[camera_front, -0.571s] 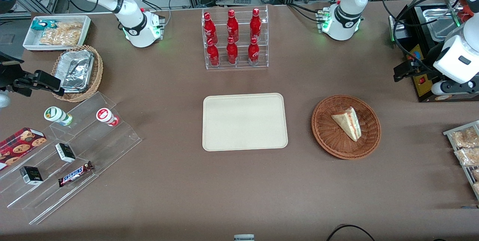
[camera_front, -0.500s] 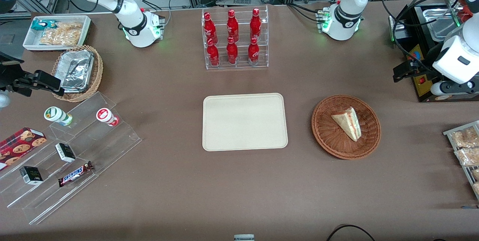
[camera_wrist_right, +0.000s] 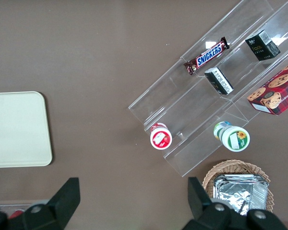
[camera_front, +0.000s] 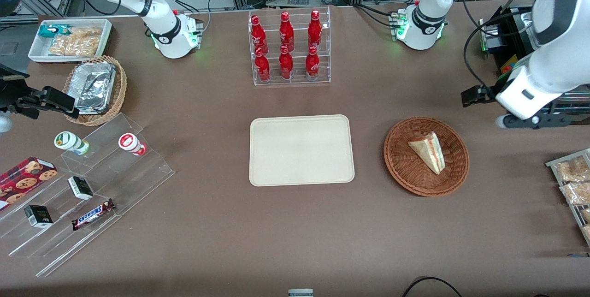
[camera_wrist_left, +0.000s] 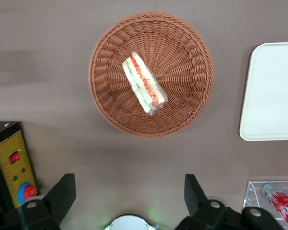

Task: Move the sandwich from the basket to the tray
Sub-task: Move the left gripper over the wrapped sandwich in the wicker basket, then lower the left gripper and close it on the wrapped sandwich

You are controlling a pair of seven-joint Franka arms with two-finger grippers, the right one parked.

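The flat cream-beige rectangular tray (camera_front: pixel 302 150) with its low rim lies bare at the middle of the brown table (camera_front: pixel 230 232), with nothing set on it yet. Beside it, toward the working arm's end of the table, the round reddish-brown woven wicker basket (camera_front: pixel 401 168) holds the small triangular clear-wrapped sandwich (camera_front: pixel 428 151), which rests in the basket's hollow with its red-pink filling edge showing. The change in the last half second is the left arm's: its claw (camera_front: pixel 477 95) has swung in from the table's edge toward the basket and now hangs above the table just short of the basket's rim, farther from the front camera than the sandwich. Its fingers (camera_wrist_left: pixel 62 196) stand wide apart, holding nothing. I judge this the approach; the grasp has not begun.
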